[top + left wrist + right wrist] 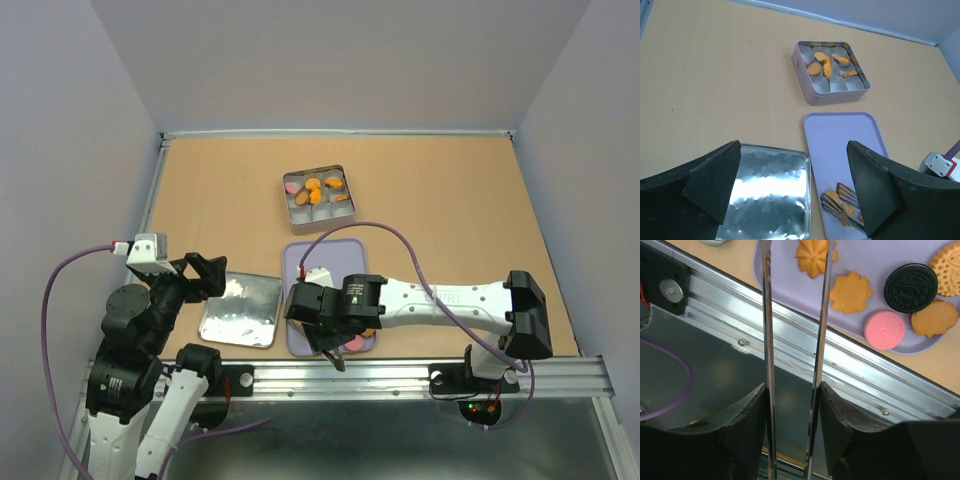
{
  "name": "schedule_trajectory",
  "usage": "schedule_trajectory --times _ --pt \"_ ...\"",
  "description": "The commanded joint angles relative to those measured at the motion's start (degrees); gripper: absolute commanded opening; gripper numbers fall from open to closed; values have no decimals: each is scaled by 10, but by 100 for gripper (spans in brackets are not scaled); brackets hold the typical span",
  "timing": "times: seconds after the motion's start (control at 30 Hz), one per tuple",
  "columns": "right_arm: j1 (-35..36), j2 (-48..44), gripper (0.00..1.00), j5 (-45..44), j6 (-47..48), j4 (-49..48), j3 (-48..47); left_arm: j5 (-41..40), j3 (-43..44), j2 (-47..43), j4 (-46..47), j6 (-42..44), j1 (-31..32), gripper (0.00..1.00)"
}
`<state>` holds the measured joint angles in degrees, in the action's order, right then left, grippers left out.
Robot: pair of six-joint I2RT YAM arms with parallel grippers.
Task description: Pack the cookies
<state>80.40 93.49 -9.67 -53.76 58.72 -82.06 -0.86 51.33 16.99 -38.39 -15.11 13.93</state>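
We see the left claw (790,192) spread wide above the lid (240,310), out of the way. The right claw (793,405) pinches the tongs (767,340) to reach cookies (851,291) at the tray's (300,262) 6 o'clock end. The tin (832,97), part filled, sits at 12 o'clock across open counter (450,200).

No legible text, embossing on black cookie (911,288) too small to read

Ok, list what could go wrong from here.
The thin metal tongs in the right gripper line up off-centre on the orange flower-shaped cookie; a pinch might clip its edge and drop it. The pink round cookie sits by the lavender tray's near rim; a nudge could push it off.
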Motion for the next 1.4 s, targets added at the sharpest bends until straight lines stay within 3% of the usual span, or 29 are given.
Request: schedule_trajectory --times 0.0,0.33,0.7,1.0,1.37 --pt "7 17 49 0 8 17 -35 -7 -1 -7 25 1 4 99" --pt "10 54 49 11 23 40 -50 -10 -1 -6 27 1 4 99" --pt "23 34 49 69 13 44 -50 -12 -3 -6 28 1 4 99" --pt "34 17 49 59 -5 56 -6 -10 -2 -6 28 2 4 99" --pt "34 63 43 18 -11 70 -34 -10 -2 -6 27 2 4 99"
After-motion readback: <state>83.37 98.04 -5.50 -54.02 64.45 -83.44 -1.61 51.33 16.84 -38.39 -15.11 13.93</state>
